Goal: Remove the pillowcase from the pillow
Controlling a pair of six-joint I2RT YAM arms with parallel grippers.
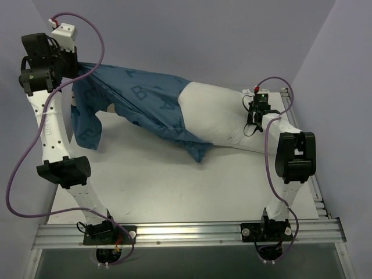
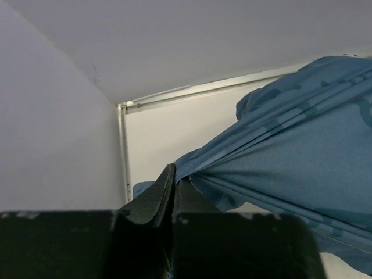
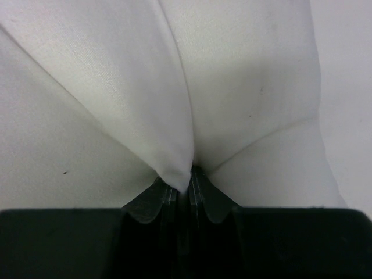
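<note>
Left arm [image 1: 55,128]: rises from its base at the near edge, bends at a black elbow joint, and extends up to the far left corner. Left gripper [image 1: 75,71]: raised, fingers [image 2: 154,200] pressed together, pinching a bunched edge of the pillowcase [image 2: 279,174]. Right arm [image 1: 293,157]: rises from its base to a black elbow on the right, forearm angled inward and forward. Right gripper [image 1: 251,123]: held low, its fingers [image 3: 152,200] closed on a gathered fold of the pillow [image 3: 116,87].
</note>
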